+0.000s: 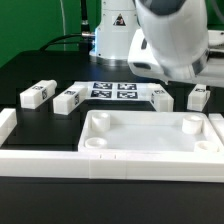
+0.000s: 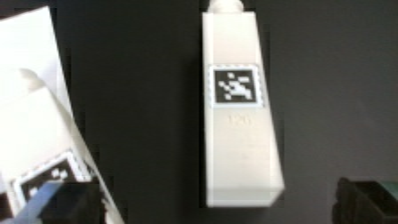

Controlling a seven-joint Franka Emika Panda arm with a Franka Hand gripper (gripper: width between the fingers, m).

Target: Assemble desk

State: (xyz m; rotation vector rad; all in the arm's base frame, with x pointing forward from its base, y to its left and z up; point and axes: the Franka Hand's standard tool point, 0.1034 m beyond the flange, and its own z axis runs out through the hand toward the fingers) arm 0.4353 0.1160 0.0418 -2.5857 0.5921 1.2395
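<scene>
Jaws wide open on the gripper [image 2: 217,198], nothing held. In the wrist view the two dark fingertips [image 2: 64,204] stand well apart, one on each side of a white leg [image 2: 240,120], and neither touches it. That leg lies flat on the black table [image 2: 151,110], its tag [image 2: 237,85] facing up. Past one fingertip there's more white with a tag on it; which part that is, I can't tell. Over in the exterior view, the arm [image 1: 172,40] hangs blurred in the upper right of the frame, and its gripper isn't clear from here. The tabletop [image 1: 140,145] sits in the lower middle, rim up, with round sockets showing in its corners. Behind it, a row runs across the middle of the frame: an outer left leg [image 1: 37,94], an inner left leg [image 1: 70,98], the marker board [image 1: 113,91] in the centre, then an inner right leg [image 1: 161,98] and an outer right leg [image 1: 199,97], both just below the arm. All four legs lie apart from the tabletop. A white rail [image 1: 6,125] shows at the left edge of the frame, and another rail [image 1: 217,125] at the right edge.
</scene>
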